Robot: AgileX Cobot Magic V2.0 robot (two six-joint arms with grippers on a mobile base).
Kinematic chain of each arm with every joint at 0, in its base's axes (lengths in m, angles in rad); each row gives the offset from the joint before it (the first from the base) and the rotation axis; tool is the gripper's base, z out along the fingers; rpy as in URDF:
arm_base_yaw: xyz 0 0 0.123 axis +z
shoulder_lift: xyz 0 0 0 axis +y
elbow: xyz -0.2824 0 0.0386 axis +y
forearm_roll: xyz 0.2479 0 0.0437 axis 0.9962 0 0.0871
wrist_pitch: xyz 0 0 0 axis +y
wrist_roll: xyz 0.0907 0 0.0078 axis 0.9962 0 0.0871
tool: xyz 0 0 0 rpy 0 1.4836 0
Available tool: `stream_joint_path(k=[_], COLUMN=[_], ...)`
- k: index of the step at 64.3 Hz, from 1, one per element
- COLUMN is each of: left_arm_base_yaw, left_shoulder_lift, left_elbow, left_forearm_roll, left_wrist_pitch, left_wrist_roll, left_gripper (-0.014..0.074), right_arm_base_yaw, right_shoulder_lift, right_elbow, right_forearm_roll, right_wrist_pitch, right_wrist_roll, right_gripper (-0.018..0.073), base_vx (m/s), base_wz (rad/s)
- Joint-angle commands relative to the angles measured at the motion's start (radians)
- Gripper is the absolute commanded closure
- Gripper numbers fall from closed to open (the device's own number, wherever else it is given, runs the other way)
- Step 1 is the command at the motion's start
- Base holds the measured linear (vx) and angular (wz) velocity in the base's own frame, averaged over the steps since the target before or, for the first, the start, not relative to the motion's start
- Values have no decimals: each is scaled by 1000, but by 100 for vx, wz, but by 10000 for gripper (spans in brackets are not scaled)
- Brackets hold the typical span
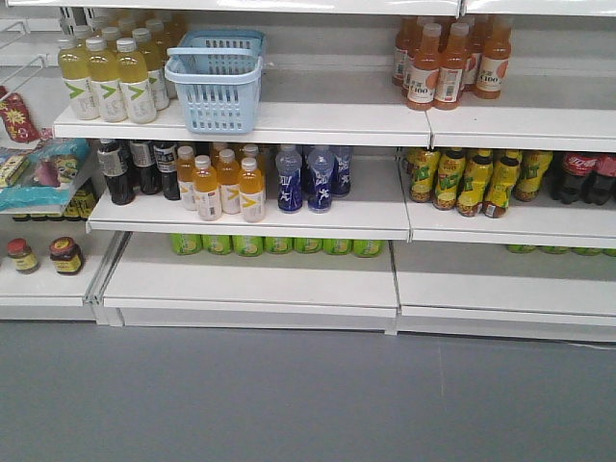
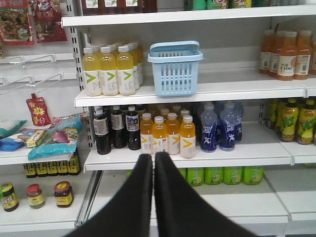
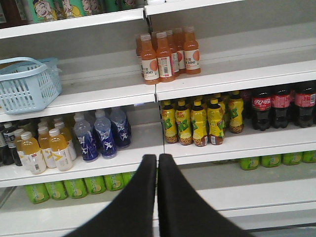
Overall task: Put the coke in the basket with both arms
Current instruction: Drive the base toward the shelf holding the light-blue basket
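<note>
Closest to the lens, lower centre of the left wrist view, the left gripper point(image 2: 153, 159) has its black wedges clenched together on nothing. In the right wrist view it's the same: the right gripper point(image 3: 158, 158), lower centre, is pinched closed and empty. Both hang well short of the shelving.

Further in, the coke point(image 3: 261, 104) stands at the right edge of that frame, red labels in a tight row, just beside the yellow-labelled bottles point(image 3: 200, 121). Here's the danger. A wedge going in could knock a neighbour over or shove the row back. The upper shelf point(image 3: 222, 81) sits low over the caps, so coming in from above looks cramped. There's a lookalike trap too: the dark bottles with grey labels point(image 2: 113, 129), centre left of the left wrist view.

Furthest up, the basket point(image 1: 217, 111) sits upper left in the front view, near the shelf lip and well apart from the coke. Tug it carelessly and it may tip off the edge. The part of its inside on show is bare: no bottle in it.
</note>
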Motion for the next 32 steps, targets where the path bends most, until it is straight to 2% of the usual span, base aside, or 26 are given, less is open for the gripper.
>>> stream_joint_path(k=[1,32], left_arm_base_yaw=[-9,-9], left_shoulder_lift=[-6,-6], left_elbow=[20,20], left_forearm_roll=[-9,-9], left_wrist_pitch=[-70,-70], left_wrist_roll=[-8,-8], left_gripper=[602,602], right_arm_base_yaw=[-6,-6], right_shoulder_lift=[-11,-11], right_elbow=[18,18], right_forearm_roll=[-10,-10], right_wrist_pitch=[-70,-70], right_wrist_roll=[-7,-7], right_gripper=[565,565], base_vx=[18,18], base_wz=[-1,-4])
